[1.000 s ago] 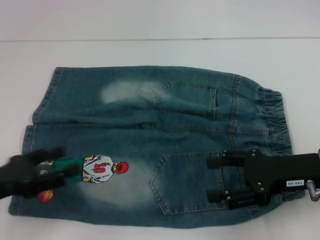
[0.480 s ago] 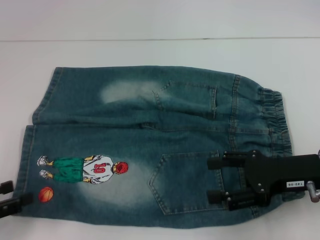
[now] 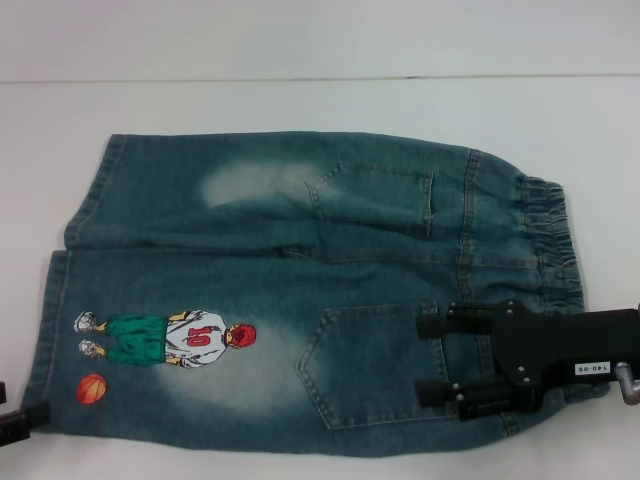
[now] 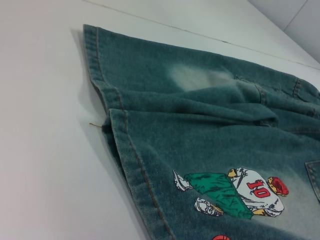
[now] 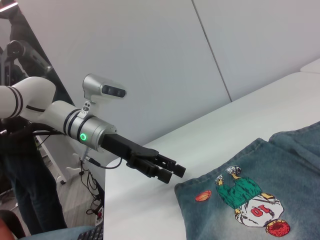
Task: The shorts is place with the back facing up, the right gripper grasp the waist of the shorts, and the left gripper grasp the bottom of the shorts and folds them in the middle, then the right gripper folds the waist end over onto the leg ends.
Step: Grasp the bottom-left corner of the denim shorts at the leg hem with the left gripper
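Head view: shorts (image 3: 310, 290) flat on the table (image 3: 320, 100), grippers at opposite ends.
Right gripper (image 3: 432, 358), fingers spread, empty, hovers over the waist (image 3: 555, 240); left gripper (image 5: 170, 169), open, empty, sits just off the bottom (image 3: 48, 330).

Faded denim shorts (image 3: 300, 290), matt cloth

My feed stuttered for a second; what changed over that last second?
The left end effector pulled back off the embroidered player, past the leg hems, to the table's near-left edge, holding nothing. The right end effector stayed over the near back pocket; the shorts lie unmoved.
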{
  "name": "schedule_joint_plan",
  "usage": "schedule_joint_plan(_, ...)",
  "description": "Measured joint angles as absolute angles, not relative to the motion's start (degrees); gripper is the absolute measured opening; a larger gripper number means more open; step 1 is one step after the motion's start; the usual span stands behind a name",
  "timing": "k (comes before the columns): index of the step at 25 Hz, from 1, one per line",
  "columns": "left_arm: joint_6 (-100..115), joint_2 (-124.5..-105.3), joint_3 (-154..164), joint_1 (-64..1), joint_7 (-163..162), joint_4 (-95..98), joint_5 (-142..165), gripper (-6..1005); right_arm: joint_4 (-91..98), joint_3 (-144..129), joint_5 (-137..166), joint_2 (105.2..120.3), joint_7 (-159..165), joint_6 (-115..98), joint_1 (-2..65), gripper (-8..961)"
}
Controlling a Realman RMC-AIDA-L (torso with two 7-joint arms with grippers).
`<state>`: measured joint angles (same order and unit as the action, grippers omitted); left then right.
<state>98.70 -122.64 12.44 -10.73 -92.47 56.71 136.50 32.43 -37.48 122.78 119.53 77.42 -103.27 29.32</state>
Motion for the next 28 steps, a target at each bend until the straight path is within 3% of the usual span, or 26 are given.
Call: schedule_joint_plan(28,99.00,-122.44,12.84,-12.65,-96.96,58.09,140.37,886,32.44,-37.19,122.81,119.44,77.43,-103.03,29.01,914)
